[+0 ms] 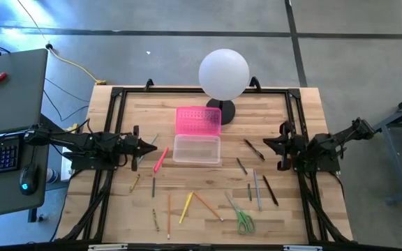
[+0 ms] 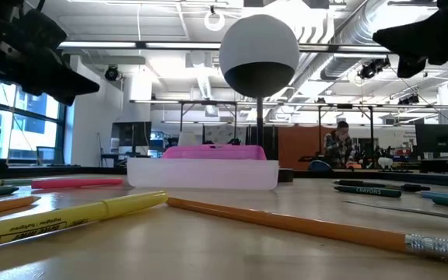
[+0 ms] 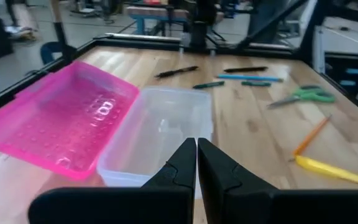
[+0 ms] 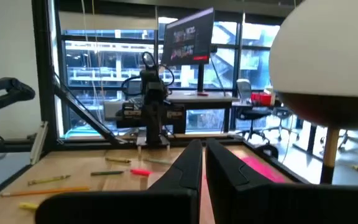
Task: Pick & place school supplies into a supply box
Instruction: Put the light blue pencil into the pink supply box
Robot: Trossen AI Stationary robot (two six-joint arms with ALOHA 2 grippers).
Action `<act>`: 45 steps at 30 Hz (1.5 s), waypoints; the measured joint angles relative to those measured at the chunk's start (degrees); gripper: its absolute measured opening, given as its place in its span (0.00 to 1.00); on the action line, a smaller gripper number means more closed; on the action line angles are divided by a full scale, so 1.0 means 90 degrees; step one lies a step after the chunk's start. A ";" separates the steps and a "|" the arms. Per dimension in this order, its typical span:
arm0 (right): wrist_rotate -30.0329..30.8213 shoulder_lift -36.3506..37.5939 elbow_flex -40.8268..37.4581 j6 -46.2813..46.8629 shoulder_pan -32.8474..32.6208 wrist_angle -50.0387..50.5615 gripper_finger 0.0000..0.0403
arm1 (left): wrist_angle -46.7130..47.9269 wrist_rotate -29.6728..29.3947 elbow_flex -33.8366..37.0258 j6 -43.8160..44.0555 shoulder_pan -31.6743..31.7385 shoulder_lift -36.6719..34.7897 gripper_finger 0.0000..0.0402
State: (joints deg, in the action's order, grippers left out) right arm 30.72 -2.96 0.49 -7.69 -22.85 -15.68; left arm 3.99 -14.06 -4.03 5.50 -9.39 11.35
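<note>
Roughly: supply box [image 1: 197, 148] mid-table, pencils [image 1: 204, 204] nr front edge.

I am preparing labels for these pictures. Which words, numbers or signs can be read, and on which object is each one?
"CRAYONS": on a dark crayon lying on the table, low view.
Print on the yellow pencil: too blurred to read.
Screen beyond the table, right wrist view: text too small to read.

Site: open-plan lab/workshop | Evidence: exposed ceiling ducts [image 2: 364, 31]; monitors [image 4: 188, 36]; glass partition [image 4: 104, 74]; concrete floor [image 1: 152, 35]; wooden counter [image 1: 201, 202]
</note>
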 joint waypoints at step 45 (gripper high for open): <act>0.1442 -0.1114 0.0000 0.0687 -0.0002 -0.0664 0.00 | 0.0923 -0.2656 -0.1469 -0.1447 0.0001 0.1239 0.12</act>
State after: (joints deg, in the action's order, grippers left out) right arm 43.70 -12.99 0.49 -1.51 -22.87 -21.65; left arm 12.29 -37.97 -17.26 -7.52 -9.39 22.51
